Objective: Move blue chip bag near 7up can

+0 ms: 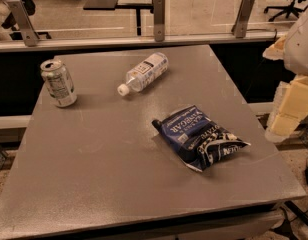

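The tabletop (119, 184) is matt grey and faintly scuffed. At 4 o'clock, the blue chip bag (199, 136) is crinkled foil with a dull sheen. At 10 o'clock, the 7up can (58, 83) is shiny metal. Near 12 o'clock, the water bottle (144, 73) is clear, smooth plastic. At 3 o'clock, beyond the tabletop's edge, the gripper (293, 106) looks matt cream beneath a smooth white arm shell (300, 44).
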Robot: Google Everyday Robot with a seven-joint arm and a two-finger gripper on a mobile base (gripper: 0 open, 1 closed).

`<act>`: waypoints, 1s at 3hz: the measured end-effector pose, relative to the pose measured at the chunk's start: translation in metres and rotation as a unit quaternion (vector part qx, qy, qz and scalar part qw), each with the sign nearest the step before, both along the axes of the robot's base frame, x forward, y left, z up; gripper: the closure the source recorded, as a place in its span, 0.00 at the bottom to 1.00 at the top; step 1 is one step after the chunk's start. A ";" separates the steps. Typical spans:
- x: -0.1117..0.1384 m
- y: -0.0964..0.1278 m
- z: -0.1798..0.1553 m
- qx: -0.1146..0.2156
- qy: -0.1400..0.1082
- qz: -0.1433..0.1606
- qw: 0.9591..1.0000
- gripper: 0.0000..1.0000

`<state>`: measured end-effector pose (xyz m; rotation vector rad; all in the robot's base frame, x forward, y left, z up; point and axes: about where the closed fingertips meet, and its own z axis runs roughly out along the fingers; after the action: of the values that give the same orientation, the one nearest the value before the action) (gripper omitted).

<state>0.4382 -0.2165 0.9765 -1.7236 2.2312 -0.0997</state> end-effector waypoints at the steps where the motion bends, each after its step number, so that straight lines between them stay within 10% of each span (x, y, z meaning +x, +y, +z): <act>1: 0.002 0.009 -0.008 -0.002 0.007 -0.003 1.000 0.00; 3: 0.003 0.048 -0.069 0.014 0.109 -0.045 0.993 0.00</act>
<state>0.4415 -0.1688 0.9074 -1.6898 2.4532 0.1054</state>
